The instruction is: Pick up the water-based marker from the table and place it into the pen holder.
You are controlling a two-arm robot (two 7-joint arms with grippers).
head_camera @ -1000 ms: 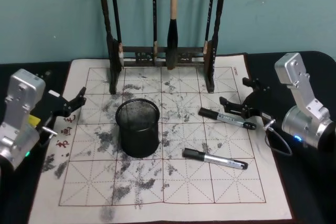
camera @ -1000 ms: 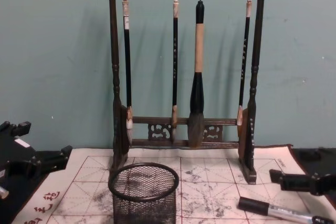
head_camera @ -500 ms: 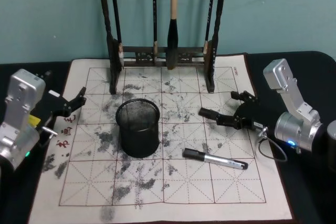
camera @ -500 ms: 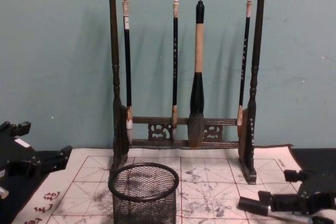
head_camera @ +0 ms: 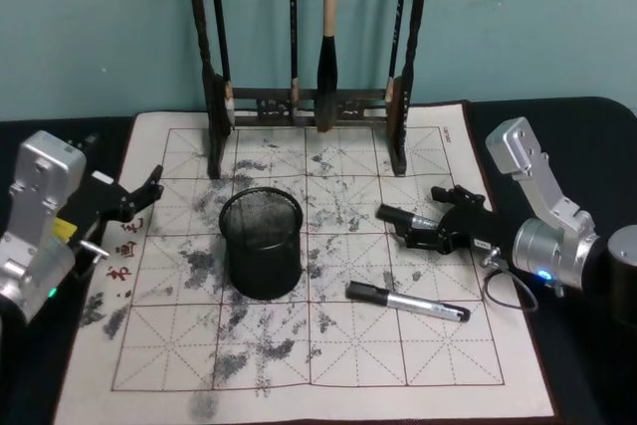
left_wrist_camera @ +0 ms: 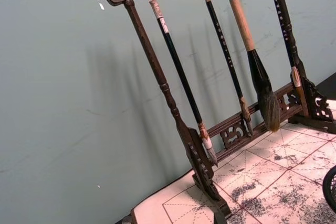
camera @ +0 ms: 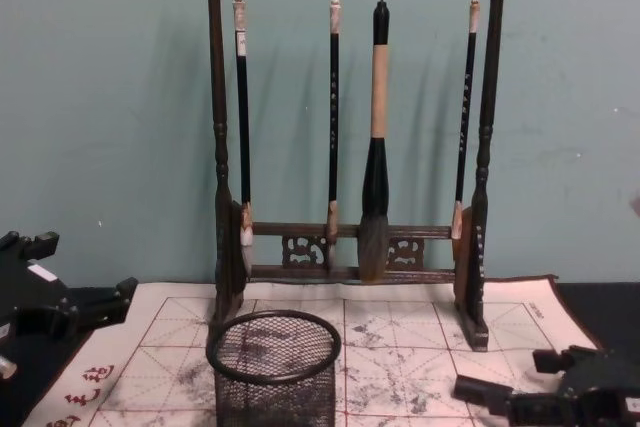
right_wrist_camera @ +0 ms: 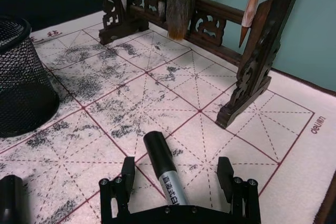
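Observation:
A water-based marker (head_camera: 393,214) with a black cap and a silver-grey barrel lies on the right of the table's (head_camera: 328,370) cream grid mat. My right gripper (head_camera: 434,225) is open and low over it, one finger on each side of the barrel; the right wrist view shows the marker (right_wrist_camera: 160,156) running between the fingers (right_wrist_camera: 127,176) with gaps on both sides. The black mesh pen holder (head_camera: 261,244) stands upright left of the marker, also in the chest view (camera: 275,365). My left gripper (head_camera: 139,196) rests open at the mat's left edge.
A second marker (head_camera: 408,303) lies nearer the front, right of the pen holder. The tall dark wooden brush rack (head_camera: 309,97) with hanging brushes stands at the back of the mat. Black cloth surrounds the mat.
My right gripper has moved left and down over the marker, so its fingers now straddle the barrel close to the mat. The left arm, both markers and the pen holder have stayed put.

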